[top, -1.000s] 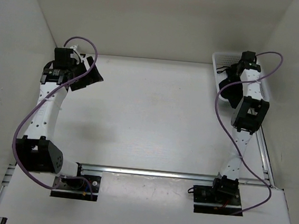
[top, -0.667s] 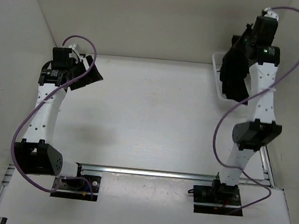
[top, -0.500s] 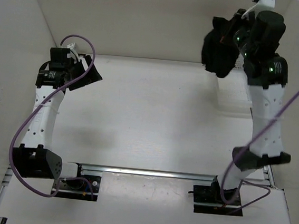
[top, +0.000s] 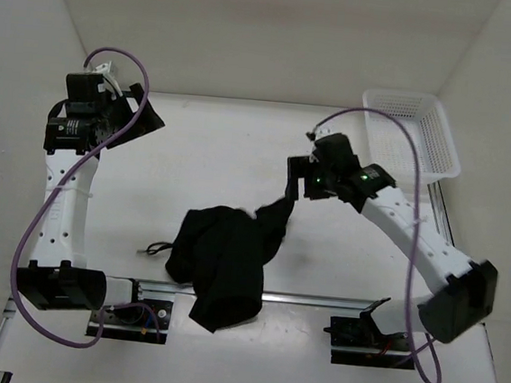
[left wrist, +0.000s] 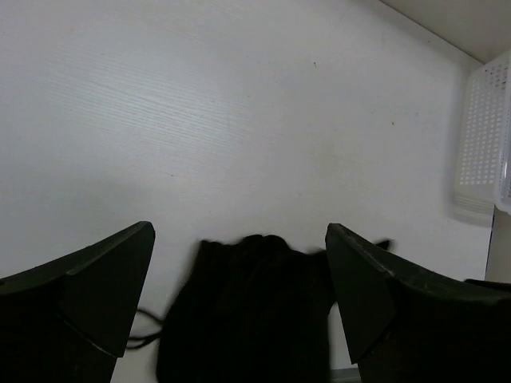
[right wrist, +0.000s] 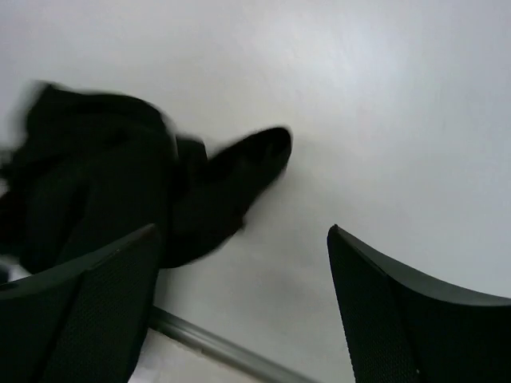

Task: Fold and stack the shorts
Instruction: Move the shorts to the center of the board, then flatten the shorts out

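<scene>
And the shorts (top: 226, 261) were down, a crumpled black heap at the 6 o'clock side of the counter (top: 241, 154), bunched and not folded in the slightest. The lower end spilled over the metal rail (top: 317, 300) at the near edge, and a thin cord (top: 148, 250) trailed out of the heap toward 9 o'clock. One tongue of cloth stretched away toward 1 o'clock, pointing straight at the right hand (top: 292, 190).

That right hand hung just past the tip of the tongue, right of the counter's middle. Its wrist view settled the matter: fingers spread wide, bare counter between them, nothing gripped. The cloth lay ahead of them, off toward 10 o'clock in that view, and clear of both fingers.

Over at 10 o'clock on the counter, well apart from the heap, the left hand (top: 136, 118) was raised above the surface. It was spread wide too and carried nothing. Its own camera looked down between the two dark fingers at the shorts far below.

Up in the 1 o'clock corner sat the white mesh basket (top: 416, 125), well away from the shorts and from both hands.
</scene>
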`<state>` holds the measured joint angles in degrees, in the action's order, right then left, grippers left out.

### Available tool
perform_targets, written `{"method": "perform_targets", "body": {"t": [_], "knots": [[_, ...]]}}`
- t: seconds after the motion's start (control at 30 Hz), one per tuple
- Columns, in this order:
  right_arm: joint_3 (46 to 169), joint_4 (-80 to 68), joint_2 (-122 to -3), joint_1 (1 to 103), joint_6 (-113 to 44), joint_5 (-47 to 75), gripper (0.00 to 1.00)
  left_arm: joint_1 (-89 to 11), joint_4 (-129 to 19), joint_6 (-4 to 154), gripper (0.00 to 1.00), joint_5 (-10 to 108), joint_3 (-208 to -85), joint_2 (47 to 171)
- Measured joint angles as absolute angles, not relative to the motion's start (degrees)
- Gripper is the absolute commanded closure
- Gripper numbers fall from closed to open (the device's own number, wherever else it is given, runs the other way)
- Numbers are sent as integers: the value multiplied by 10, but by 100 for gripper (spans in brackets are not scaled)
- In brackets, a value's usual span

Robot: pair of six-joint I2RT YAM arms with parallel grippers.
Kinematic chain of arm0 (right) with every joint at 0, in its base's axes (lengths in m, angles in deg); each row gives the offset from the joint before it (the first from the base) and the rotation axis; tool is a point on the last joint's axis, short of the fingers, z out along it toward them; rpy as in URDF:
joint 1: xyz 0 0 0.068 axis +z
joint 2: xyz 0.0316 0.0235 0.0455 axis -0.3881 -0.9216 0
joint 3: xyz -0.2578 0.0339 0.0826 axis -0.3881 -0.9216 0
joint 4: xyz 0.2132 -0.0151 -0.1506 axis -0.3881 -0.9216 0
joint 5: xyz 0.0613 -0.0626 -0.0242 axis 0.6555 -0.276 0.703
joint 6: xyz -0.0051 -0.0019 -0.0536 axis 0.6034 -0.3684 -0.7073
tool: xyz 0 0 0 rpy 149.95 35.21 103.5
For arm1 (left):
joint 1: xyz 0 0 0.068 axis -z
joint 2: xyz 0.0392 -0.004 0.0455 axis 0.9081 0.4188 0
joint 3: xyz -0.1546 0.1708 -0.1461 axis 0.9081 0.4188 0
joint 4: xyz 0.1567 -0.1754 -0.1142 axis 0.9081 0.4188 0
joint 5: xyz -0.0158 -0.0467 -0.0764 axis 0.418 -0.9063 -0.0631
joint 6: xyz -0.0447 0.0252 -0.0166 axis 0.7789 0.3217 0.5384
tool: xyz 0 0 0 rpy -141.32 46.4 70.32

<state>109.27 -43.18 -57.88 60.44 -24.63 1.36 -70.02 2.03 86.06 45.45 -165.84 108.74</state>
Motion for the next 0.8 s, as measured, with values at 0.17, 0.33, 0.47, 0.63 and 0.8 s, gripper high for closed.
{"method": "perform_targets", "body": {"t": [0.17, 0.33, 0.47, 0.63, 0.8], "knots": [[1006, -477, -636, 561, -209, -3, 10, -694, 33, 862, 0, 458, -1620, 1085], [1006, -466, -602, 592, -189, 4, 8, -649, 33, 897, 0, 453, -1453, 1053], [980, -433, -595, 645, -165, 36, 0, -595, 24, 952, 0, 447, -1307, 1045], [947, -402, -668, 729, -146, 105, 4, -557, 6, 992, 14, 445, -1255, 1100], [947, -361, -777, 785, -150, 184, 28, -541, -32, 1001, 89, 445, -1254, 1160]]}}
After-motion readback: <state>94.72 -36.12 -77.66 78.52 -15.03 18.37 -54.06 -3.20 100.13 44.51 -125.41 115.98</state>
